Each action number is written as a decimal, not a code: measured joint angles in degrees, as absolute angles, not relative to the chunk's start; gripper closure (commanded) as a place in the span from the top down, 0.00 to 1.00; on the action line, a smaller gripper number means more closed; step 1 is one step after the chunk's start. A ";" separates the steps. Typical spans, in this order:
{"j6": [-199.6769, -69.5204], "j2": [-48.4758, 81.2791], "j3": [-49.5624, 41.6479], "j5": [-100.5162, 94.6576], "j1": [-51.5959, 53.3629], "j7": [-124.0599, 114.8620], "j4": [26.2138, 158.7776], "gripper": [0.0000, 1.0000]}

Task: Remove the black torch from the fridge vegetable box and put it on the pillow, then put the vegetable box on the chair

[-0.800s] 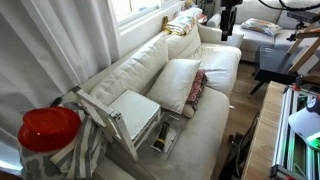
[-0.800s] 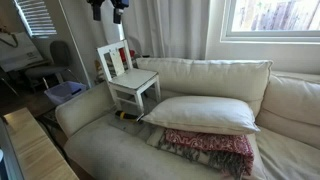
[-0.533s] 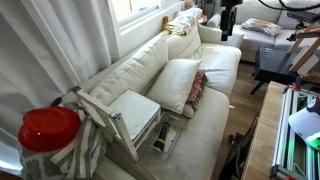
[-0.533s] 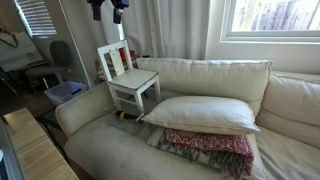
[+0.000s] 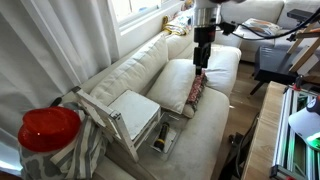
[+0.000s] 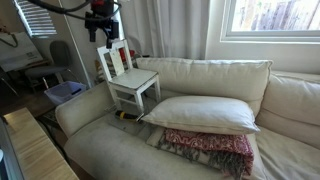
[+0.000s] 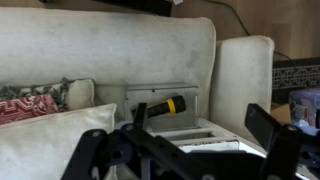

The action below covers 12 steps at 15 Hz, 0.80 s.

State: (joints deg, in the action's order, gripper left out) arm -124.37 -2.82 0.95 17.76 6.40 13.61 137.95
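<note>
The black torch (image 7: 160, 107), with a yellow band near its head, lies inside the clear fridge vegetable box (image 7: 195, 96) on the sofa seat. In an exterior view the box (image 5: 166, 128) sits against the white chair (image 5: 128, 112), with the torch (image 5: 157, 145) in it. The chair (image 6: 130, 82) stands on the sofa, and its seat (image 7: 215, 135) shows behind the box. The cream pillow (image 5: 175, 84) (image 6: 205, 112) (image 7: 50, 145) lies mid-sofa. My gripper (image 5: 202, 52) (image 6: 103, 35) (image 7: 200, 125) is open and empty, hanging in the air above the sofa, well away from the box.
A red patterned blanket (image 5: 199, 86) (image 6: 210, 145) (image 7: 25, 104) lies under the pillow's front edge. A red round object (image 5: 48, 128) sits on striped cloth near the chair. The sofa backrest (image 6: 210, 72) and armrest (image 7: 245, 75) border the seat. A wooden table edge (image 6: 35, 150) is in front.
My gripper has come down from the top edge of both exterior views and moved over the sofa, closer to the pillow. Chair, box and pillow have not moved.
</note>
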 measured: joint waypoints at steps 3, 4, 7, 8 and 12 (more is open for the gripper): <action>-139.13 5.43 5.60 26.42 8.67 10.76 137.71 1.00; -144.14 8.59 7.26 28.82 9.30 9.70 137.22 1.00; -152.66 18.61 12.03 34.05 10.15 5.65 133.32 1.00; -153.41 20.73 12.82 34.07 10.15 5.57 132.23 1.00; -153.45 20.00 12.96 33.96 9.42 5.57 132.10 1.00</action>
